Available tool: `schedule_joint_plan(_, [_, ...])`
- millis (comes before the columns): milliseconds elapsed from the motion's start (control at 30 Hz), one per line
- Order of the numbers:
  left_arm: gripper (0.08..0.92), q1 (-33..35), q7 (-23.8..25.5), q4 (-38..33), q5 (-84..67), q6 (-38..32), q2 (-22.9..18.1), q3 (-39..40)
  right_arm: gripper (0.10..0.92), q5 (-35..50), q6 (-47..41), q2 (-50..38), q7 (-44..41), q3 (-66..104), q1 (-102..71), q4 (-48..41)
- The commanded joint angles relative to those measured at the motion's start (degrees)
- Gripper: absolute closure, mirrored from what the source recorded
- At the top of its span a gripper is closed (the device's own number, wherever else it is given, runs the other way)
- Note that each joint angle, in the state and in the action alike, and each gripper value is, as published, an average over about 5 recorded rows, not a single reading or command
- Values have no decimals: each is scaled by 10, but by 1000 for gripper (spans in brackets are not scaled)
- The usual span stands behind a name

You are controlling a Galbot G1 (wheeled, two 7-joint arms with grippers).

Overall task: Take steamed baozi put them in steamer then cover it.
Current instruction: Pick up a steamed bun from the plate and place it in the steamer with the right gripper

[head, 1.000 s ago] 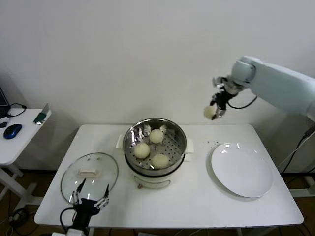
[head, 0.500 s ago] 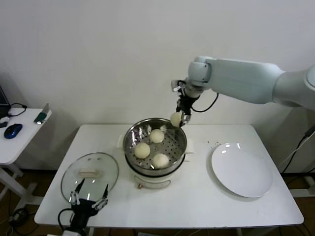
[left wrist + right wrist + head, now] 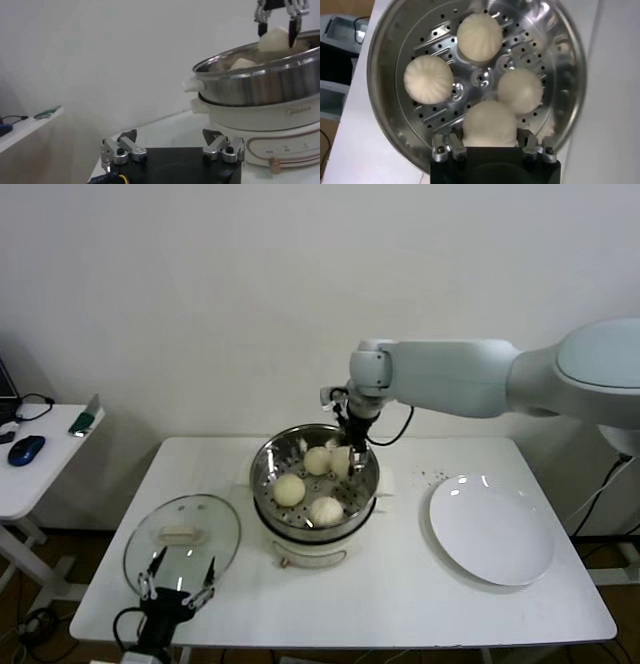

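Note:
The steel steamer (image 3: 268, 460) stands mid-table with three baozi (image 3: 289, 489) resting on its perforated tray. My right gripper (image 3: 347, 456) reaches down inside the pot's far right part, shut on a fourth baozi (image 3: 340, 461). In the right wrist view this held baozi (image 3: 490, 122) sits between the fingers (image 3: 447, 146), just above the tray, close to three other buns (image 3: 428, 79). The glass cover (image 3: 182, 534) lies flat at the table's front left. My left gripper (image 3: 178, 582) hangs open and empty by the cover's near edge; its own view shows it (image 3: 172, 145) facing the wall, with the steamer (image 3: 260, 85) off to the right.
An empty white plate (image 3: 490, 529) lies to the right of the steamer. A side table (image 3: 30, 474) with a blue mouse stands off to the left. A wall runs close behind the table.
My right arm swung left and down with the baozi, from high near the wall at the right to inside the steamer. The left gripper has barely shifted.

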Motion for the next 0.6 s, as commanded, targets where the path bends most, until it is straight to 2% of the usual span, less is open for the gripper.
schedule_joint_plan(33, [177,-3,1,2,-3,1,1,-2,338,-7,-4,16,9,-13,-35,1])
schedule_joint_plan(333, [177,-9,1,8,-4,1,4,-5,333,-27,-2,18,10,-5,-48,-18])
schedule_joint_plan(600, [177,-8,0,10,-5,-1,5,-8,210,-24,-6,12,8,5,-41,-13])
